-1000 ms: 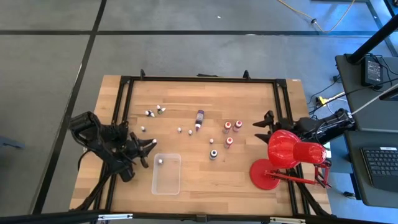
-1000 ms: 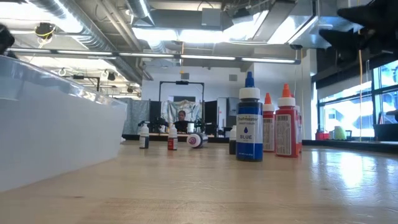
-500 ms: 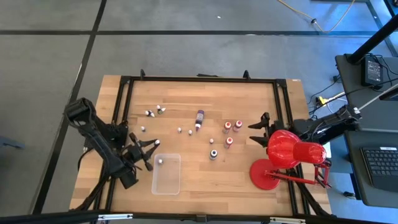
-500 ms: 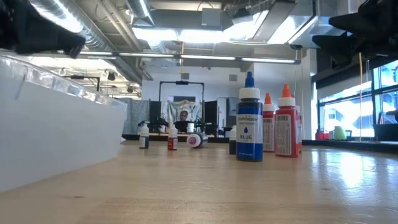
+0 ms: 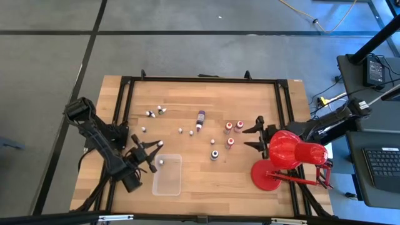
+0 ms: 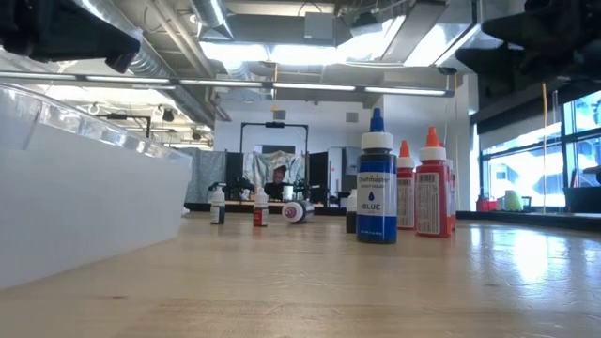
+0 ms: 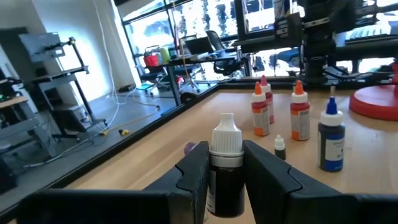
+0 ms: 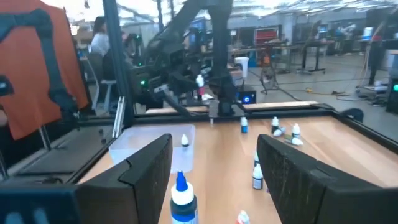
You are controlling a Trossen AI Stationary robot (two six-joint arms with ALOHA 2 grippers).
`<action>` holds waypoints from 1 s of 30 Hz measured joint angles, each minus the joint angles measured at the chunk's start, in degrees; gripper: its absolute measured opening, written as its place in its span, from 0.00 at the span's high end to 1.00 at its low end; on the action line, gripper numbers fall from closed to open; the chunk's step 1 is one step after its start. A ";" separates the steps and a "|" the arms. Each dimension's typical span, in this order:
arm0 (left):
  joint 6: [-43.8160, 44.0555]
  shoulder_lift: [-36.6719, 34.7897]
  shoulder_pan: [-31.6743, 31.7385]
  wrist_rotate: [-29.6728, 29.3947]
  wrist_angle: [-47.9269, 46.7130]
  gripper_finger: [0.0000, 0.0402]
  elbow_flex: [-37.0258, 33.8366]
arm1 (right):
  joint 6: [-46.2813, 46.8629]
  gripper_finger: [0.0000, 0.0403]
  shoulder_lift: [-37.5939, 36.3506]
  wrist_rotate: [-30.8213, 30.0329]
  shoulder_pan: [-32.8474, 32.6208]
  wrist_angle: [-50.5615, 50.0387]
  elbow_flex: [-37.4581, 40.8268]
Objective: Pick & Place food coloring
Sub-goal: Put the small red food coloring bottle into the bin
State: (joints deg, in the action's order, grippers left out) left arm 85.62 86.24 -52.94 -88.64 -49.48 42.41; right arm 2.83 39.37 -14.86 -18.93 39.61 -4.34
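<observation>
The left gripper (image 5: 153,150) hangs over the table (image 5: 206,184) just beside the tray's (image 5: 156,182) far left corner. Its fingers are clamped on one small dark bottle with a white cap (image 7: 226,140), held upright and clear of the wood. The single clear tray has one white-capped bottle (image 5: 162,161) inside, near its far end.

Beyond the tray, small white-capped bottles lie scattered. There is a cluster near the far left (image 5: 160,110) whose count I cannot fix from above, perhaps three or four. One stands alone nearer the left gripper (image 5: 143,129), and two are close together toward the middle (image 5: 180,130). One longer purple bottle (image 5: 200,119) lies flat near the table's centre.

To its right is one tiny bottle (image 5: 211,140), then one blue-capped bottle (image 5: 215,154) standing upright. Three red-capped bottles follow: two side by side (image 5: 229,128) and one (image 5: 230,142) nearer the front edge.

The right gripper (image 5: 255,135) hovers just beside these red ones with its fingers spread apart and nothing between them. It sits next to the head of the one red lamp (image 5: 287,153) at the table's right edge.
</observation>
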 joint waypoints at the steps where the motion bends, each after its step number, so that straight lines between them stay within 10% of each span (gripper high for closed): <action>1: 0.00 0.00 0.22 -0.22 0.36 0.79 0.00 | -0.37 0.41 1.71 0.12 -0.01 0.01 -1.04; 21: -5.27 0.00 4.45 -1.38 6.08 0.79 7.89 | -17.24 0.41 35.51 2.35 -0.01 -0.13 -25.27; 30: -21.38 0.00 10.22 4.77 11.40 0.79 20.70 | -22.49 0.41 42.19 -10.43 0.01 -2.49 -33.95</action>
State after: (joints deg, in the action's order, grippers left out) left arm 64.25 86.24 -42.72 -83.87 -38.08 63.12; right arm -19.66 81.55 -25.29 -18.92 37.11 -38.28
